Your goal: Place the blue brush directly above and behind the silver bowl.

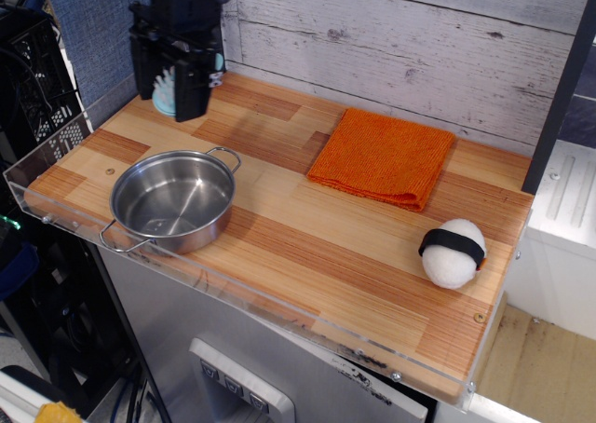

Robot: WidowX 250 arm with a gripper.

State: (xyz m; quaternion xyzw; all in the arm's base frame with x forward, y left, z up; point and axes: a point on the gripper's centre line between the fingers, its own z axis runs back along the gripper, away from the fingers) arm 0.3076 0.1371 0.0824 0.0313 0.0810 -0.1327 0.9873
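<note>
The silver bowl (pixel 173 201) stands near the table's front left, a shiny steel pot with two wire loop handles. My black gripper (pixel 170 95) hangs above the back left of the table, behind the bowl. It is shut on the blue brush (pixel 166 93), whose light-blue body shows between the fingers. The brush is held above the wood, most of it hidden by the fingers.
An orange cloth (pixel 384 156) lies at the back middle. A white ball with a black band (pixel 453 252) sits at the right. A clear acrylic rim (pixel 56 167) edges the table's left and front. A dark post stands behind the gripper.
</note>
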